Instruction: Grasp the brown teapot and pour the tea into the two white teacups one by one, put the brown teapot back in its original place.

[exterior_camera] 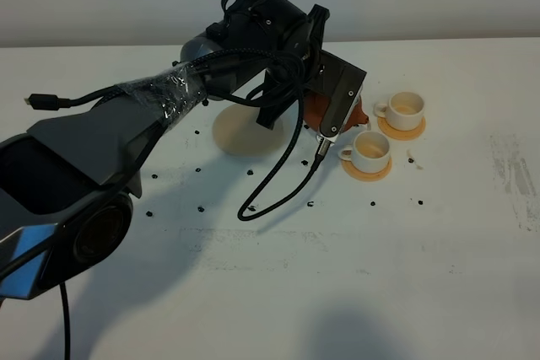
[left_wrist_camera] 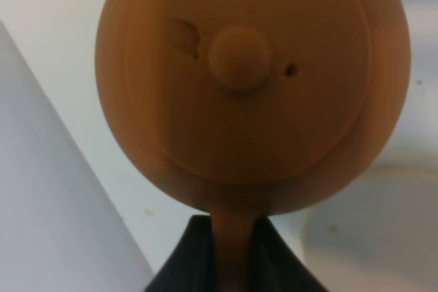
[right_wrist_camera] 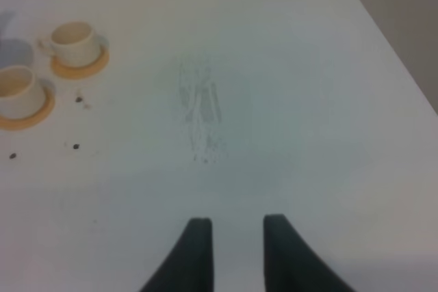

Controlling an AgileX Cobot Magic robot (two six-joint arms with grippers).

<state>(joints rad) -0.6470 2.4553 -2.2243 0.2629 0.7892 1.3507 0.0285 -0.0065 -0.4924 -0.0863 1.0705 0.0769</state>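
Clamps left pincer point(left_wrist_camera: 229, 230) on teapot point(left_wrist_camera: 253, 80) handle; holds teapot raised off the table point(exterior_camera: 337, 276), between saucer point(exterior_camera: 239, 134) and cups point(exterior_camera: 372, 151), largely hidden behind the wrist. Stands both cups on orange coasters point(exterior_camera: 368, 175), right of saucer. Hangs right pincer point(right_wrist_camera: 236, 227) narrowly parted, empty, above bare table
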